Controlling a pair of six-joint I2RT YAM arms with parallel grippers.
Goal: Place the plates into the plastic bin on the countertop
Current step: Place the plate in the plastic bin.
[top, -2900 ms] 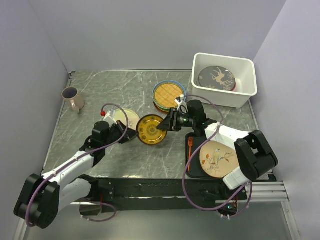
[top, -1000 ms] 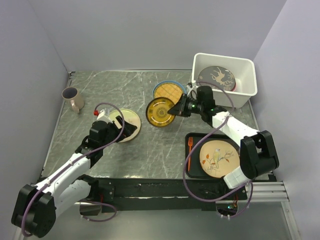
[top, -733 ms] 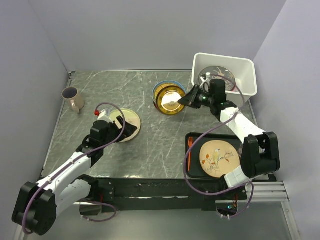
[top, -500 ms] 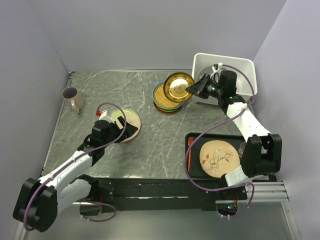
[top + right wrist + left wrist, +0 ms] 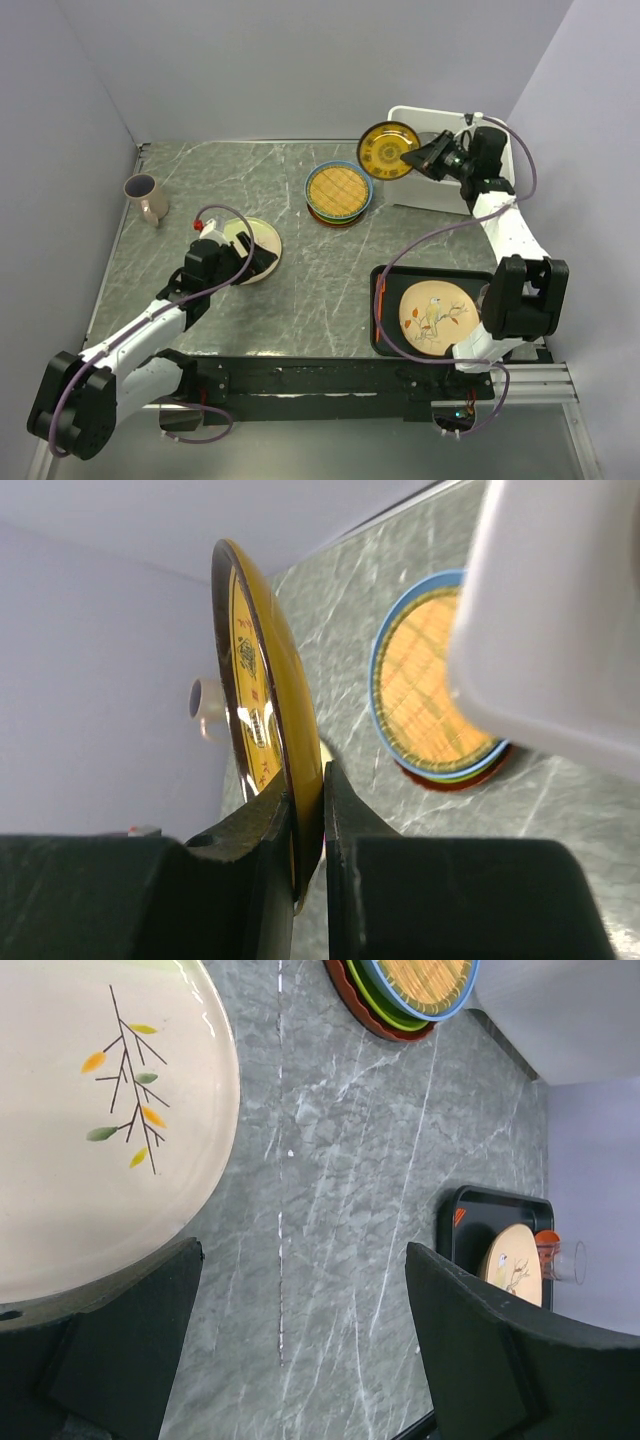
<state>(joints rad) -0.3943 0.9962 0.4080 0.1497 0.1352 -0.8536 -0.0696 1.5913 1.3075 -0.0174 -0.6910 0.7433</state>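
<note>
Your right claw (image 5: 308,805) is clenched on the yellow plate (image 5: 258,695) by its rim. It's rigid, slick and chippable, so lower gently into the plastic bin (image 5: 560,620) beside it. Left claw (image 5: 305,1255) is released.

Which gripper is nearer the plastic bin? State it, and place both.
Right. The right gripper, pinching the yellow plate, hangs at the plastic bin's rim; the left gripper sits open at the cream plate, far across the countertop.
</note>
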